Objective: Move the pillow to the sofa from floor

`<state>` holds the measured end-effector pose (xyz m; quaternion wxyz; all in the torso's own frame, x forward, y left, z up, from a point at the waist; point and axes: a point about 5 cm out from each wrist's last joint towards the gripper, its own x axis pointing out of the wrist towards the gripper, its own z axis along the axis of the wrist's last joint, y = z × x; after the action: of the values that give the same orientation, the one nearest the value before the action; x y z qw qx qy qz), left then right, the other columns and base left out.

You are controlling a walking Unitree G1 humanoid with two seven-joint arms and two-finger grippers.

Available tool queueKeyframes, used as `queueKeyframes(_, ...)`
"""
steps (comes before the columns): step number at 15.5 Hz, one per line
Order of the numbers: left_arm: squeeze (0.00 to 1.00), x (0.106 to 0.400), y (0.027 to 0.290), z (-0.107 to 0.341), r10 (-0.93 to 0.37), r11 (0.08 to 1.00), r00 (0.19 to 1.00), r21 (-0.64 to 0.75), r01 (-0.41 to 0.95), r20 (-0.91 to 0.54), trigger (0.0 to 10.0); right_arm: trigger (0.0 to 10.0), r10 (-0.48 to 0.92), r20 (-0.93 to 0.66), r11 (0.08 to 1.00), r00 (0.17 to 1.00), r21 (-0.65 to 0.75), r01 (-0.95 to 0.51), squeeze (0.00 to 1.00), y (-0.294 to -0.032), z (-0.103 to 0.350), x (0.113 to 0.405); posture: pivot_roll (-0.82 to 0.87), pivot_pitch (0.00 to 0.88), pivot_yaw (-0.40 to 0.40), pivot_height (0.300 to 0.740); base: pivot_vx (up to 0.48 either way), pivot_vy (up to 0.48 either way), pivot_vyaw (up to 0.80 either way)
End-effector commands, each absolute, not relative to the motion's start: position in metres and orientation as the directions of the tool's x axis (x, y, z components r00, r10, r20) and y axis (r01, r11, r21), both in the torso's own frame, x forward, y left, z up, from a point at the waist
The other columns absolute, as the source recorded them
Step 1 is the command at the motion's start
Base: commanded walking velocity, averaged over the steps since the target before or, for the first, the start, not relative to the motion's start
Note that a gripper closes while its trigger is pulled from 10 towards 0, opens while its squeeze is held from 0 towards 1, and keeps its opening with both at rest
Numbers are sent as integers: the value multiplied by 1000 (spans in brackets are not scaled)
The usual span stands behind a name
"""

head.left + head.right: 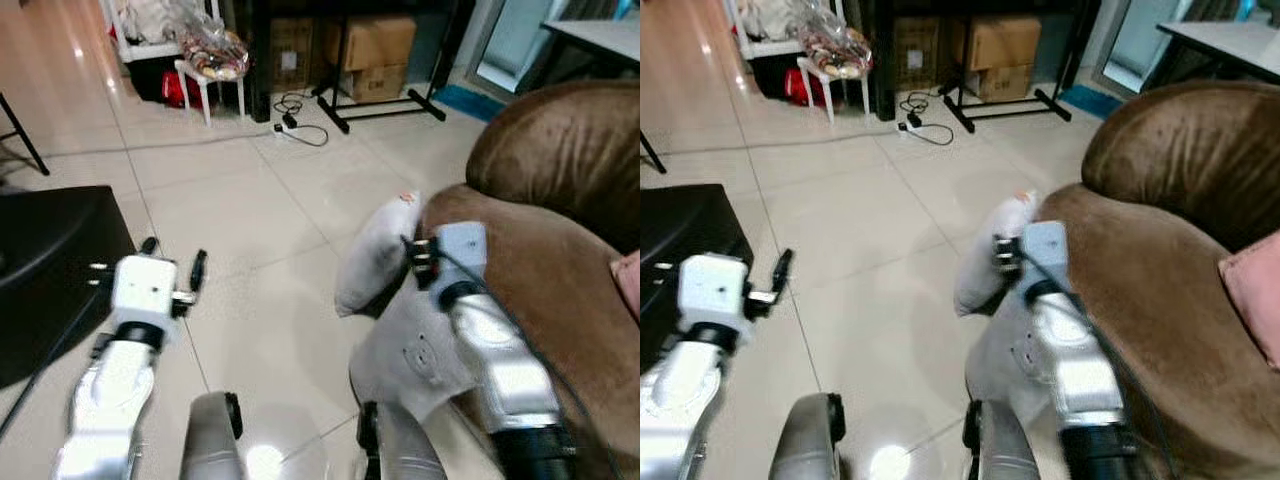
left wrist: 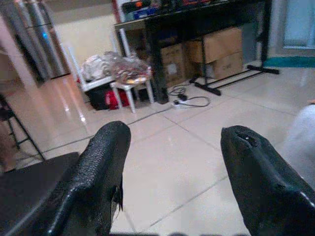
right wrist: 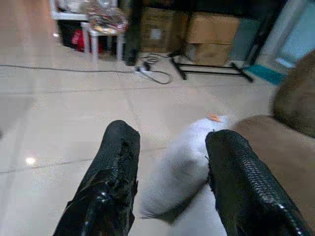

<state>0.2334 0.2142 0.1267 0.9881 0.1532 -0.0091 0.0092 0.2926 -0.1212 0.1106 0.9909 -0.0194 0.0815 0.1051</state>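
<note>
Pillow (image 1: pixel 378 255) leaning against brown sofa (image 1: pixel 560 270) front, sitting beyond spread fingers of right gripper (image 3: pixel 170 182); left gripper (image 2: pixel 172 182) hovering open, far left.

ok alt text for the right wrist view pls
Two black fingers of the right end effector spread open in front of a white pillow, which leans against a brown sofa; cardboard boxes stand across the tiled floor.
</note>
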Motion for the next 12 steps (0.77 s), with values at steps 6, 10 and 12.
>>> queueKeyframes(6, 0, 236, 208, 127, -15, 957, 1000, 289, 8, 20, 10000, 10000, 171, -154, 983, 973, -36, -179, 0, -132, 115, 294, -85, 0, -70, 561, 312, 0, 0)
queueKeyframes(10, 0, 238, 207, 126, -23, 957, 1000, 289, 17, 17, 10000, 10000, 158, -156, 986, 975, -34, -165, 0, -135, 114, 293, -90, 0, -61, 561, 315, 0, 0)
queueKeyframes(12, 0, 238, 207, 127, -26, 957, 999, 290, 20, 17, 10000, 10000, 150, -157, 987, 976, -31, -157, 0, -135, 113, 292, -93, 0, -54, 561, 315, 0, 0)
